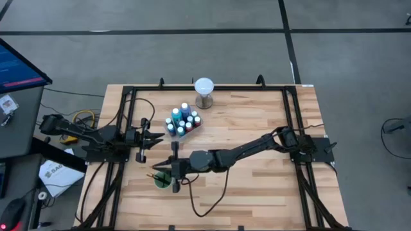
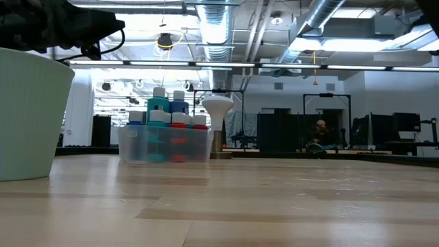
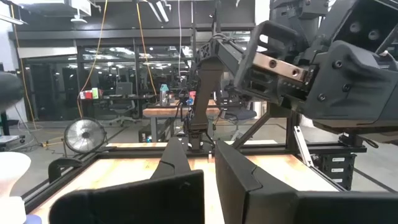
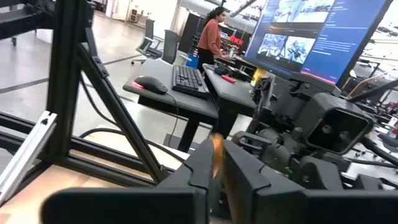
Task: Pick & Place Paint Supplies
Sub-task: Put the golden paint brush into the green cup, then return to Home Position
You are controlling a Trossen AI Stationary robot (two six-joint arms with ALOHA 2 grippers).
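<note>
The right gripper (image 1: 174, 172) hangs directly over a pale green plastic cup (image 1: 161, 180) near the front of the slatted wooden table (image 1: 257, 192), its fingers (image 4: 205, 171) nearly together around a thin orange-tipped paintbrush (image 4: 216, 152), visible between them in the right wrist view. From above, dark brush handles (image 1: 156, 174) already lean out of the cup, which suggests the brush part of the job is under way, with this one about to be dropped in or only just being let go; which of the two cannot be told.

Further back, the white-capped bottles of blue, teal and red paint (image 1: 182, 120) stand packed upright in a clear plastic tub (image 2: 164, 145), just beside a white globe on a grey metal stand (image 1: 203, 91). No loose bottles or brushes lie elsewhere on the tabletop, so the sorting looks close to finished.

The left gripper (image 1: 153, 137) waits at the table's left side, near the tub, its fingers closed and empty. In the room beyond, a person stands at a desk with a keyboard and a large monitor (image 4: 314, 31).
</note>
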